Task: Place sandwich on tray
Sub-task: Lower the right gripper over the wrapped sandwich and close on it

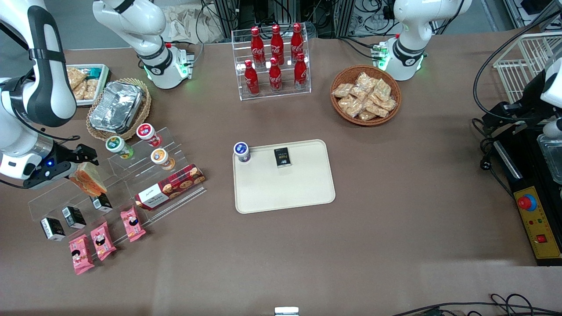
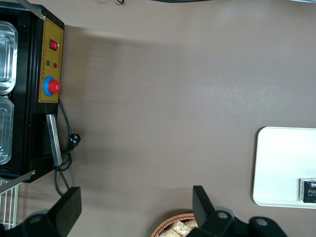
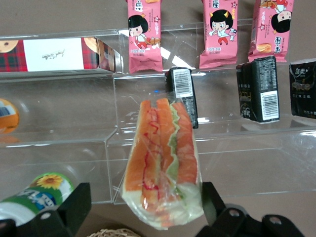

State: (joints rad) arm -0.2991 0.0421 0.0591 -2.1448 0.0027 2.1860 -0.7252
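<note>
Sandwich (image 3: 163,163) rests between the open gripper (image 3: 143,207) fingers on the clear shelf (image 3: 148,138), well apart from the tray (image 1: 285,188).

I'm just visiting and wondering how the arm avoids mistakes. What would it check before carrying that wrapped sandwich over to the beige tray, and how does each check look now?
1. Wedge-shaped wrapped sandwich sits between the end effector fingers: ok.
2. Sandwich lifted off the clear acrylic stepped shelf: not yet.
3. Large flat beige tray has bare room nearer the front camera: ok.
4. Small blue-lidded cup and small black carton crowd only the tray's edge farther from the front camera: ok.
5. Long red cookie box lies on the shelf's tray side; clearance: cannot tell.
</note>
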